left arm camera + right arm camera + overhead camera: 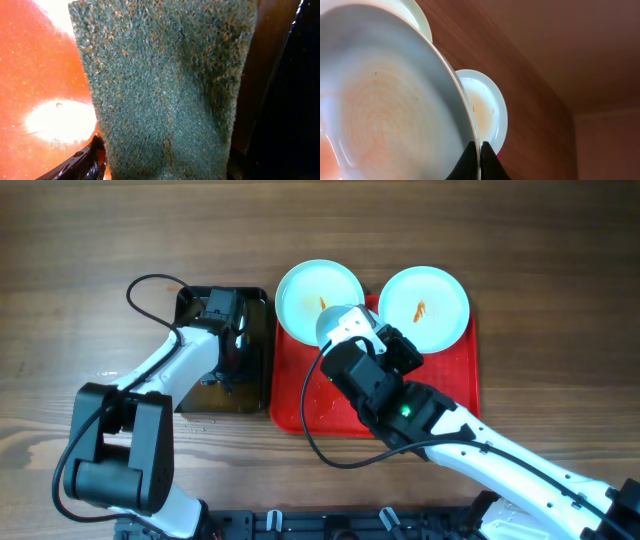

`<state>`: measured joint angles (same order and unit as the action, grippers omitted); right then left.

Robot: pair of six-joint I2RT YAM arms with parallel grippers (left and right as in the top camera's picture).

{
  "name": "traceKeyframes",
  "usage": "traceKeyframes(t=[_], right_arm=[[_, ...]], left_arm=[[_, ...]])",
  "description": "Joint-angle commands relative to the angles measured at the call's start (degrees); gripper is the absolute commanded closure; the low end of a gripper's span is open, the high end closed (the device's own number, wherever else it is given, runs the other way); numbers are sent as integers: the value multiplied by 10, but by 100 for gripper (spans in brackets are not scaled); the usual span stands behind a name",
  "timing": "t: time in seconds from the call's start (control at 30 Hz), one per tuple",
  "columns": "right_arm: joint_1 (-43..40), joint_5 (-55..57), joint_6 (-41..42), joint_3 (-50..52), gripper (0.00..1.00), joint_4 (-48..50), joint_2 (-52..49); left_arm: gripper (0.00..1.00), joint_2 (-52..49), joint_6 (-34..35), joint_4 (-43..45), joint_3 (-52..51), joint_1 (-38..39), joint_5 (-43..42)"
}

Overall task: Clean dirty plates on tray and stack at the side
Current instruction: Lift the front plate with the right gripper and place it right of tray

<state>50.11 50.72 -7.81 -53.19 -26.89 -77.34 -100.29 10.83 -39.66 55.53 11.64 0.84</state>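
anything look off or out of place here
Two plates overhang the tray's far rim rather than sitting inside it: the left plate and the right plate, both orange-smeared. The right pincer grips a third plate.

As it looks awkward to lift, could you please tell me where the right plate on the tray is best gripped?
Pinch the right plate at its far rim, coming in from beyond the tray. That edge juts past the tray's rim, so one of the jaws could probably slip under the shallow lip.

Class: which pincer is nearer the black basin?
Left. The left pincer, gripping a green pad, is over the black basin; the right pincer, clamped on a plate, is over the red tray alongside.
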Motion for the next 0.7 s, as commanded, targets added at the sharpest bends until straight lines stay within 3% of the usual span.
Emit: traceKeyframes(t=[0.0,0.13,0.3,0.5,0.67], right_arm=[[-12,32,56,-2,96,-1,9],[-83,-84,206,-2,96,-37,9],[-256,-234,362,-2,96,-90,11],[-519,-475,382,-2,96,-94,12],[-694,-513,418,1,96,-113,12]], left_arm=[[33,-3,1,2,0,1,1],[33,-3,1,2,0,1,1],[33,-3,1,2,0,1,1],[33,-3,1,2,0,1,1],[33,-3,1,2,0,1,0]])
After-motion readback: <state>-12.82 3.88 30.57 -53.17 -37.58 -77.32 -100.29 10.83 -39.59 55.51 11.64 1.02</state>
